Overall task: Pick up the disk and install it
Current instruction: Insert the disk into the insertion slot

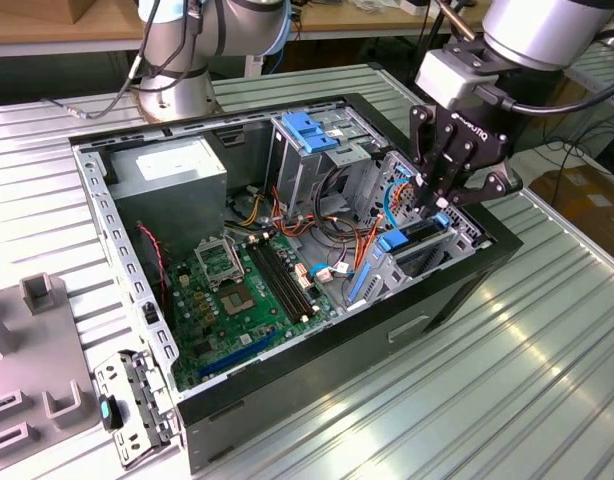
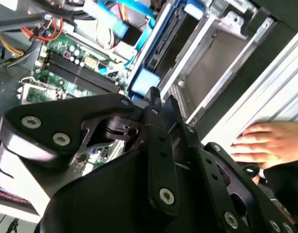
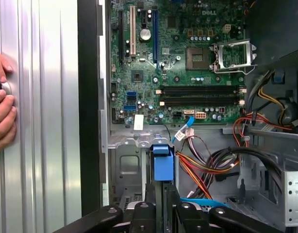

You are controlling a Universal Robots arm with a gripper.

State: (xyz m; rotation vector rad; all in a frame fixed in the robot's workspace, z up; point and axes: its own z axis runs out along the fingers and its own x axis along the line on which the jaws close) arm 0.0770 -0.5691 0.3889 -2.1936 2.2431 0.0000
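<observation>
Arm [image 1: 547, 35] enters from the exterior view's right, wrist pitched down. Claw [image 1: 439, 203] points straight down, fingers [image 3: 172, 201] drawn in, closing over the disk [image 3: 162, 165].

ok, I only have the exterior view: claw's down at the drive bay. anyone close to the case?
Observer: Yes. In both wrist views a person's hand lies on the ribbed table, just outside the black case wall.
Operator: noted. is the disk centred on the claw? can't judge from my angle.
Observer: In the first wrist view the disk shows its blue rail end straight ahead of the claw, in line with the claw's middle.
</observation>
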